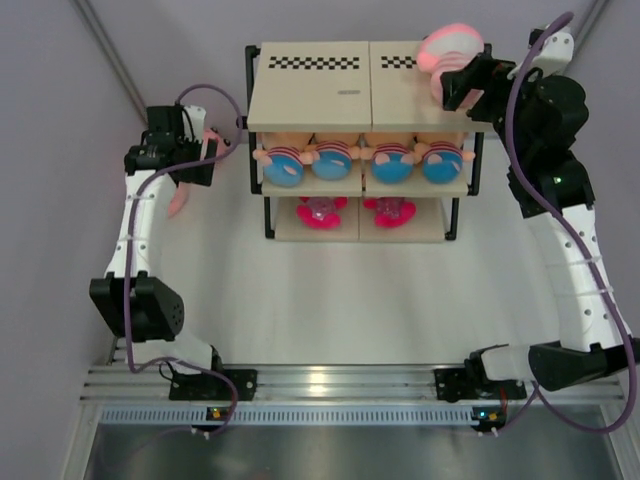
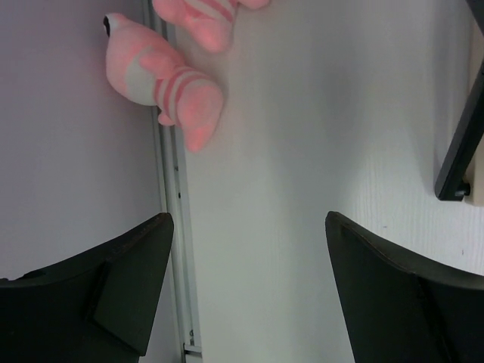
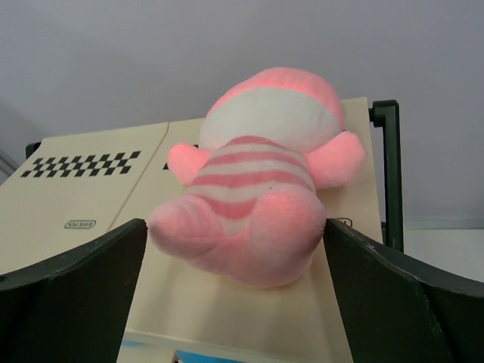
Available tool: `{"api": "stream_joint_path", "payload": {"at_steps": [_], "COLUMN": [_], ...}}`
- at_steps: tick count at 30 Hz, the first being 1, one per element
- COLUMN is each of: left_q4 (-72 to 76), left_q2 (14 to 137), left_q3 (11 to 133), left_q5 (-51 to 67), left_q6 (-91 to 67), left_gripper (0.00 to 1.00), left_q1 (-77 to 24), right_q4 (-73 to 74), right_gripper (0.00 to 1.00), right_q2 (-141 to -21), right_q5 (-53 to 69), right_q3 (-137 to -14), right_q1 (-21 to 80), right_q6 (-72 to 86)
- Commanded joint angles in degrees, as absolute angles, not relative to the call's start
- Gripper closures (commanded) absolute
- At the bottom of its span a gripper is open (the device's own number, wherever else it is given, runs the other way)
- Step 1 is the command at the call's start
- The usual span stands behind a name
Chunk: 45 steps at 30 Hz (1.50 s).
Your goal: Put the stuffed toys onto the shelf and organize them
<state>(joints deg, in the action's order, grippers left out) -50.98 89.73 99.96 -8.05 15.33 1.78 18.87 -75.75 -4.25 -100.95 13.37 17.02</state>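
Note:
The shelf (image 1: 310, 95) stands at the back of the table. A pale pink striped animal (image 1: 448, 48) lies on its top board at the right end. In the right wrist view this animal (image 3: 253, 200) rests on the board (image 3: 91, 219) with its rear between my right gripper's (image 3: 234, 225) open jaws. Several red-striped dolls (image 1: 285, 160) fill the middle tier, and two magenta toys (image 1: 322, 212) lie on the bottom tier. My left gripper (image 1: 205, 160) is open and empty (image 2: 249, 219). Two more pink striped animals (image 2: 162, 79) (image 2: 208, 17) lie ahead of it by the left wall.
The shelf's black foot (image 2: 457, 162) shows at the right edge of the left wrist view. A metal strip (image 2: 175, 249) runs along the base of the left wall. The right arm (image 1: 545, 130) stands close to the shelf's right posts.

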Motion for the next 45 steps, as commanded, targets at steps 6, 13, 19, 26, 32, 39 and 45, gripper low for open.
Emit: {"api": "stream_joint_path", "payload": {"at_steps": [6, 13, 19, 26, 32, 39, 45], "left_q4": [-38.8, -35.9, -31.2, -30.5, -26.2, -26.3, -30.0], "left_q2": [103.1, 113.6, 119.5, 127.3, 129.9, 123.1, 99.4], "left_q3": [99.8, 100.8, 102.8, 109.2, 111.0, 102.8, 84.3], "left_q5": [-13.0, -19.3, -23.5, -20.3, -22.5, -19.8, -5.3], "left_q6": [9.0, 11.7, 13.4, 13.5, 17.5, 18.2, 17.1], "left_gripper": [0.18, 0.21, 0.18, 0.18, 0.35, 1.0, 1.0], "left_q1": [6.0, 8.3, 9.8, 10.8, 11.3, 11.6, 10.4], "right_q4": [13.0, 11.7, 14.1, 15.5, 16.3, 16.4, 17.0], "right_gripper": [0.01, 0.01, 0.01, 0.01, 0.01, 0.01, 0.01], "right_q2": [-70.7, -66.6, -65.8, -64.5, -64.2, -62.4, -62.1], "right_q5": [-0.8, -1.3, -1.7, -2.6, -2.7, -3.2, -3.4], "right_q3": [-99.8, -96.1, -95.6, -93.7, -92.9, -91.4, -91.1], "right_q1": [13.1, 13.1, 13.1, 13.1, 13.1, 13.1, 13.1], "right_q6": [8.1, 4.8, 3.5, 2.8, 2.7, 2.4, 2.2]}}
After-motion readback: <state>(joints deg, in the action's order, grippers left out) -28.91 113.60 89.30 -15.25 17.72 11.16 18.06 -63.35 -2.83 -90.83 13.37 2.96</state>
